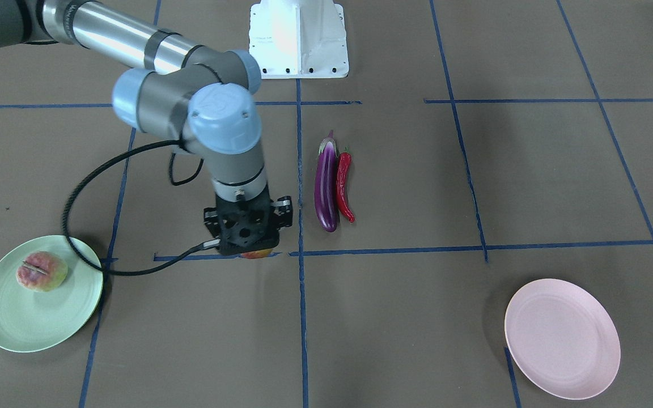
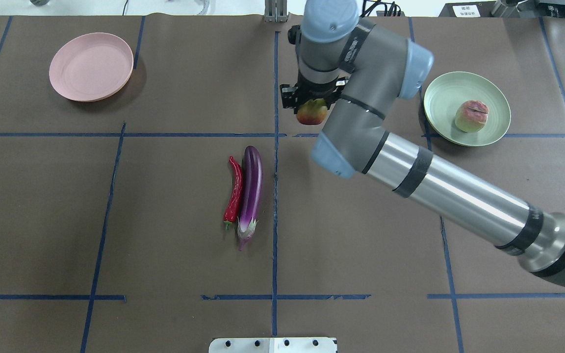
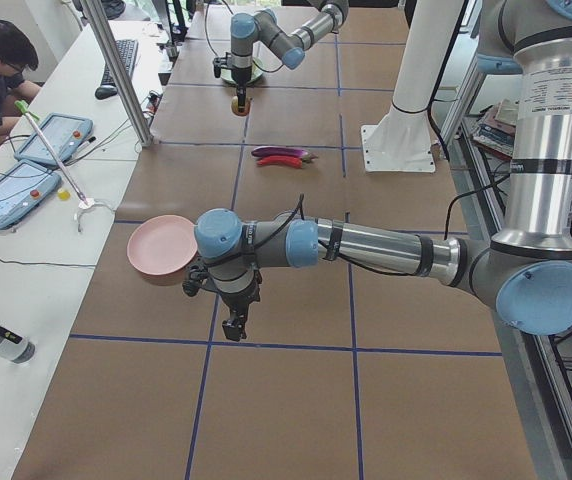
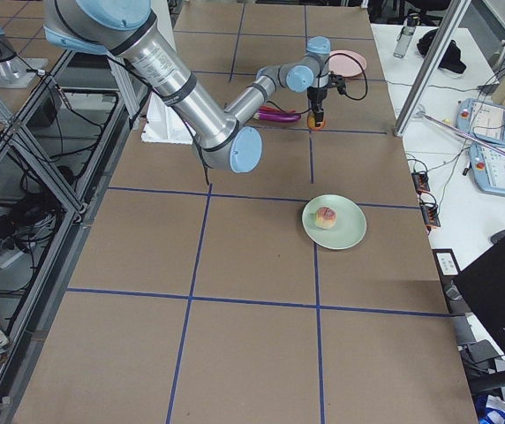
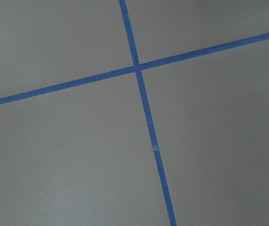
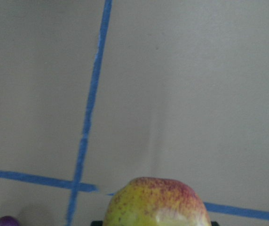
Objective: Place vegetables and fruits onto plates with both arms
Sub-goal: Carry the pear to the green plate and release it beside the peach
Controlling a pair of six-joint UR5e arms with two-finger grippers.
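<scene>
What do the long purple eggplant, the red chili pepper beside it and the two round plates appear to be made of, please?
Long purple eggplant: probably moulded plastic, glossy; a bright highlight runs along its skin.
Red chili pepper: likely the same, shiny with sharp glints.
Pale mint-green round plate and pale pink round plate: matte, perhaps plastic or a fibre composite; flat colour, no glare.

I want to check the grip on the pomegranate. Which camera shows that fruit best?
Overhead: most of the pomegranate shows, held in the right gripper. The right wrist view shows only its speckled top; the front view a sliver under the gripper; both side views a tiny blob.
</scene>
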